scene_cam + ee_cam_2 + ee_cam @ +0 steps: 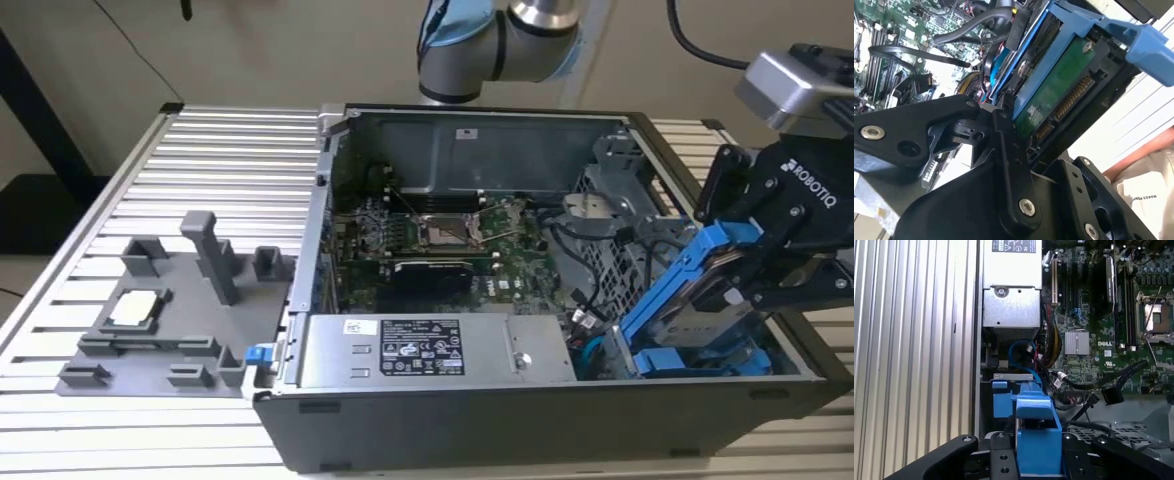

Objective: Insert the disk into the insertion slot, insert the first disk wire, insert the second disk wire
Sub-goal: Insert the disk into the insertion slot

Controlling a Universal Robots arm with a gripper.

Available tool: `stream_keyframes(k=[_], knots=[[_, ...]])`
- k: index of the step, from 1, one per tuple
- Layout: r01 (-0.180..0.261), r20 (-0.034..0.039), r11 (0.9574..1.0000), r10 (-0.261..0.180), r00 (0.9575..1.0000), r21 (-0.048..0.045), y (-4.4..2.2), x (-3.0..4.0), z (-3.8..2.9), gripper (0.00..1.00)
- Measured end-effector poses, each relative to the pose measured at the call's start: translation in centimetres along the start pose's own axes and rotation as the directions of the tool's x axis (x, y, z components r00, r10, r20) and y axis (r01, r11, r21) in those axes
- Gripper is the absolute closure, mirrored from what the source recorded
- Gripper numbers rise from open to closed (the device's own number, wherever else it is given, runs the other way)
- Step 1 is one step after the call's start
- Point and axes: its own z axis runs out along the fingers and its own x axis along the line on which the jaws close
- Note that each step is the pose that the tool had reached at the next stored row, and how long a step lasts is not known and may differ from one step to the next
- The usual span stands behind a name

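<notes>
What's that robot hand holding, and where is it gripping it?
The hand grips the blue-framed silver-grey hard drive by its raised upper end.

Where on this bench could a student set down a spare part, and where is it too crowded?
Bare slatted table lies beyond the grey fixture plate, beside the computer case. Crowded: the case's corner at the exterior view's right, where the gripper holds the disk among cables.
</notes>
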Motion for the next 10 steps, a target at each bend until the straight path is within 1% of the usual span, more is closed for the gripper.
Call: stream_keyframes(k=[6,7,10], knots=[[0.000,0.0004,1.0000,0.000,1.0000,-0.0001,-0.01,0.00,0.09,0.66],[0.000,0.0002,1.0000,0.000,1.0000,-0.0001,-0.01,0.00,0.10,0.59],[0.000,0.0002,1.0000,0.000,1.0000,-0.0001,-0.02,0.00,0.12,0.59]])
